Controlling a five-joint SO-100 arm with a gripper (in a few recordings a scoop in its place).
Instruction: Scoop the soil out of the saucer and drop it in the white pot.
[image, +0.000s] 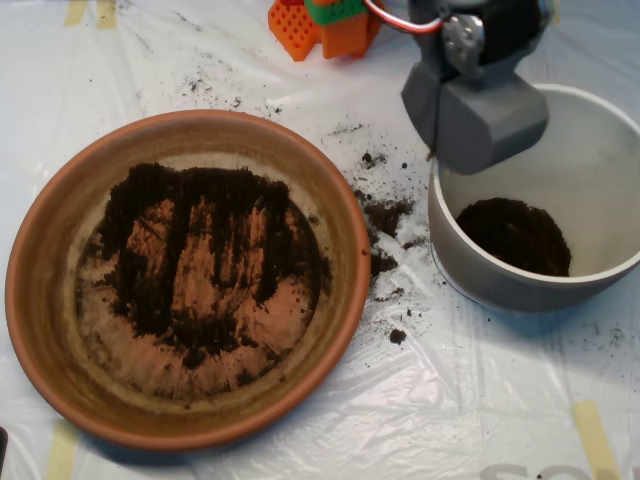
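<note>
Tool (478, 118) above crumb-strewn white sheeting (420, 400)

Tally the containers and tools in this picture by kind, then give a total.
Wide shallow terracotta saucer with dark soil: 1
Deep round white pot with dark soil: 1
Grey clamshell scoop tool: 1
Orange plastic blocks, one cluster: 1
Total: 4
</note>
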